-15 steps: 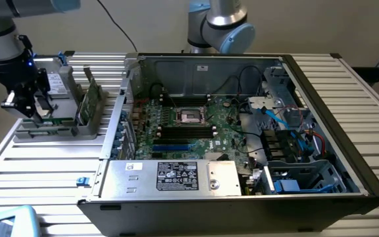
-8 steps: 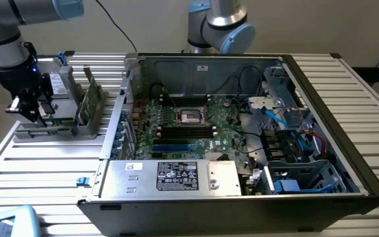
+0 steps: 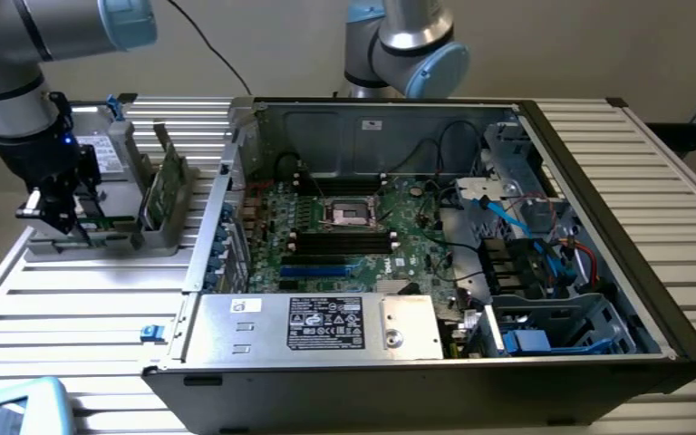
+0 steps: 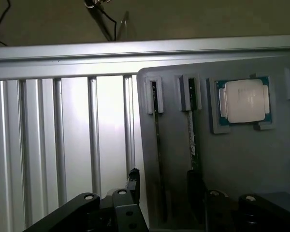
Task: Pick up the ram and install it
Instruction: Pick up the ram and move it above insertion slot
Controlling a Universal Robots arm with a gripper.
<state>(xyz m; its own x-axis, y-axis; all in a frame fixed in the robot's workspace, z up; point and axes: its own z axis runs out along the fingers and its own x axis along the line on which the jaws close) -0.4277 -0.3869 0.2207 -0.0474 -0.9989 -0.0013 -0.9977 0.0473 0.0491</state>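
Ext. view: slatted table carries open PC case; grey holder sits at 9 o'clock of case. Gripper hangs over holder's 9 o'clock side, fingers spread, gripping nothing. Ram stands edge-on in holder slot, between fingers; 2nd stick in adjacent slot, CPU beside it.

The ram is green, its holder grey, the processor silver edged green, the table ribbed silver.

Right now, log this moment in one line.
stage: pickup not done | end effector: open, above holder | ram: standing on edge in holder slot, not gripped
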